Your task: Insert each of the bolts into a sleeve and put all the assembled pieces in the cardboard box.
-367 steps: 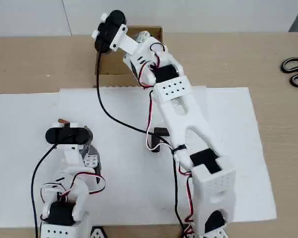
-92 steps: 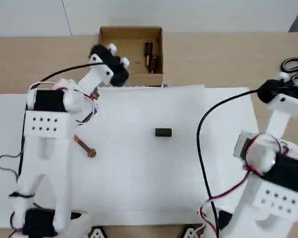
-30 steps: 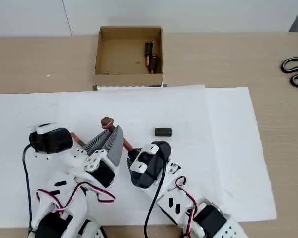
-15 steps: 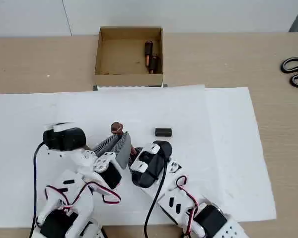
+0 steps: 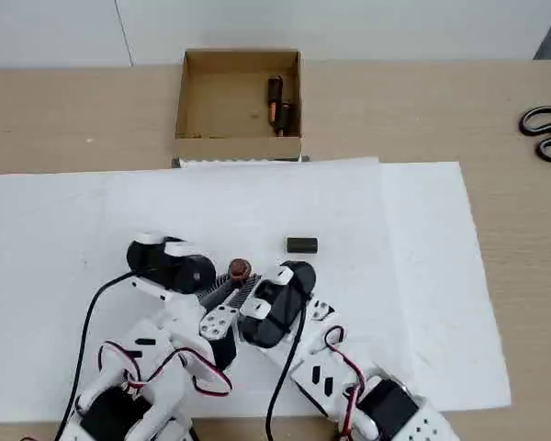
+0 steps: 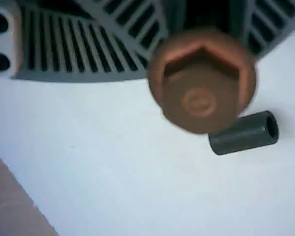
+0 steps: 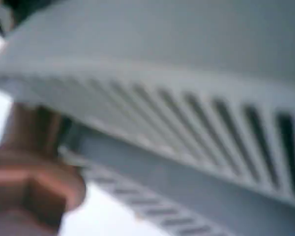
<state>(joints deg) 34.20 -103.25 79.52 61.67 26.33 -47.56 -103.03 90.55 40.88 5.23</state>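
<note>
My left gripper [image 5: 236, 280] is shut on a copper bolt [image 5: 240, 269], held head-up over the white paper. In the left wrist view the bolt's hexagonal head [image 6: 201, 93] sits under the grey ribbed fingers [image 6: 113, 44]. A black sleeve [image 6: 243, 133] lies on its side just past the head. In the high view the sleeve [image 5: 301, 245] is right of and beyond the bolt. My right arm's black wrist [image 5: 275, 299] sits beside the left gripper. The right wrist view shows grey ribbed plastic [image 7: 187, 123] very near, and the bolt head [image 7: 29, 191]. The cardboard box [image 5: 202, 101] holds assembled pieces [image 5: 275, 101].
A white paper sheet [image 5: 422, 276] covers most of the wooden table [image 5: 73, 110]. Scissors [image 5: 546, 133] lie at the far right edge. The box stands just beyond the paper's far edge. Both arm bases crowd the near edge.
My left gripper has carried the bolt to the right, up against the right arm's wrist and closer to the sleeve. The right arm and the sleeve have stayed put.
</note>
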